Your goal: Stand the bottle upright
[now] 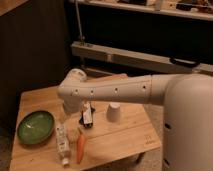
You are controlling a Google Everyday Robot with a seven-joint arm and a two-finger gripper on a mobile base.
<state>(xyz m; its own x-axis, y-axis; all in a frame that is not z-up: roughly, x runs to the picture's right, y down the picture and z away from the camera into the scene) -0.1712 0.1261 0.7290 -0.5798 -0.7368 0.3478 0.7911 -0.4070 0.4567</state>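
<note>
Body: big white base [187, 125] fills the right side.
Arm: white arm [115, 90] reaches leftward from the base, nearly level.
Wrist: rounded wrist [75, 85] turns downward at the far end.
Gripper: gripper [71, 107] hangs under the wrist, well above the bench [127, 134], mostly hidden.

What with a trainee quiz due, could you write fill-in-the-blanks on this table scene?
The bottle lies on its ___ on the table.
Right beside it lies an orange ___.
The bowl is coloured ___.
The gripper hangs between the bowl and the upside-down white ___.
Missing: side; carrot; green; cup.
</note>
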